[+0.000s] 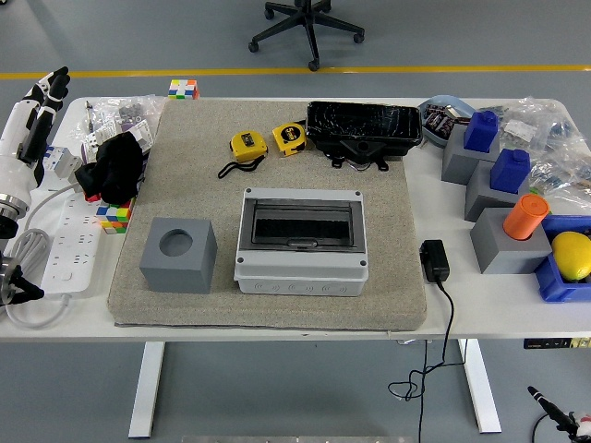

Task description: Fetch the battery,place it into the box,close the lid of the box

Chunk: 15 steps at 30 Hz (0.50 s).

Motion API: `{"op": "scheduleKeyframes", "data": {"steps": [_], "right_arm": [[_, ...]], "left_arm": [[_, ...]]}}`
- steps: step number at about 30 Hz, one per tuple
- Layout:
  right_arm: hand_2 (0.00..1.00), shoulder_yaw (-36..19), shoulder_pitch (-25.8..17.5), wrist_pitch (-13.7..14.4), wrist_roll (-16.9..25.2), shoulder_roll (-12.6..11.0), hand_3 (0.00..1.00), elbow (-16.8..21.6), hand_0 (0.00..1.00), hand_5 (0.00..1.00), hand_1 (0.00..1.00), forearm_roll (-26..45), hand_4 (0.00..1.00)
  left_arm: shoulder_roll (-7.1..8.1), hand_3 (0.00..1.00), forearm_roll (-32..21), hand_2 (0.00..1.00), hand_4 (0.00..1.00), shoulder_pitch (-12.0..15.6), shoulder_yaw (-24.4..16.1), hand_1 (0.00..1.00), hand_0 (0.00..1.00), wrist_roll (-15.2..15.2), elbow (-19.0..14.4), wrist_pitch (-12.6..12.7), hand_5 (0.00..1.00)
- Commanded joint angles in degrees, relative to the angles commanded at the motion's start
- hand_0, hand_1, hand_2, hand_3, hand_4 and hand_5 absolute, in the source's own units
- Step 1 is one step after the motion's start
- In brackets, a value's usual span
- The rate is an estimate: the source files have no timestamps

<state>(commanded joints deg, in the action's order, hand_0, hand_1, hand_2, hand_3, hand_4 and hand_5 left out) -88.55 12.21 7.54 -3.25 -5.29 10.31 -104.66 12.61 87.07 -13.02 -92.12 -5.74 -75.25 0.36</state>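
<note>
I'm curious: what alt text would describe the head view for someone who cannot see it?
A grey box with a dark window lid sits on a beige mat, beside a grey cube and two yellow tape measures. The robot's left hand is at the left edge.

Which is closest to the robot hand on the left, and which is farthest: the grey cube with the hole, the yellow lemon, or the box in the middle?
Counting from the left robot hand at the table's left edge:
1. Grey cube with the hole, on the mat's left side.
2. Box, in the middle of the mat.
3. Lemon, far right, in the blue bin.
</note>
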Motion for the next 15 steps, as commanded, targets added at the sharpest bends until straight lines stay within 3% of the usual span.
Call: {"op": "scheduleKeyframes", "data": {"steps": [1,2,7,8,13,14,15], "right_arm": [[0.838,0.13,-0.02,0.05,0.06,-0.03,0.824,0.0,0.944,0.998,0.915,0.17,0.998],[0.838,0.15,-0.04,0.08,0.08,-0.07,0.824,0.0,0.945,0.998,0.915,0.19,0.998],[0.838,0.58,-0.08,0.18,0.15,-0.15,0.824,0.0,0.945,0.998,0.915,0.59,0.998],[0.838,0.68,-0.08,0.2,0.13,-0.12,0.824,0.0,0.944,0.998,0.915,0.65,0.998],[0.838,1.17,0.1,0.32,0.22,-0.07,0.824,0.0,0.944,0.998,0.915,1.07,0.998],[0.838,1.2,0.18,0.31,0.22,-0.09,0.824,0.0,0.944,0.998,0.917,1.07,0.998],[0.838,1.21,0.28,0.29,0.19,-0.12,0.824,0.0,0.944,0.998,0.917,0.99,0.998]], "left_arm": [[0.16,0.903,2.61,0.939,0.998,0.83,0.09,0.97,0.96,0.29,-1.38,0.3,0.998],[0.42,0.841,4.84,0.913,0.998,1.74,0.4,0.972,0.998,0.66,-2.91,0.6,0.998],[1.41,0.841,16.75,0.913,0.998,4.51,3.61,0.972,0.998,0.57,-10.8,1.65,0.998],[1.72,0.7,18.67,0.876,0.998,4.88,4.7,0.998,0.998,0.61,-12.11,1.65,0.998],[3.12,0.7,22.31,0.876,0.998,5.57,10.62,0.998,0.998,2.48,-18.28,0.46,0.998],[3.29,0.618,23.36,0.33,0.831,5.53,11.4,0.38,0.779,2.87,-19.2,-0.25,0.368],[3.41,0.618,24.51,0.33,0.831,5.48,12.09,0.38,0.779,3.1,-20.01,-0.65,0.368]]}}
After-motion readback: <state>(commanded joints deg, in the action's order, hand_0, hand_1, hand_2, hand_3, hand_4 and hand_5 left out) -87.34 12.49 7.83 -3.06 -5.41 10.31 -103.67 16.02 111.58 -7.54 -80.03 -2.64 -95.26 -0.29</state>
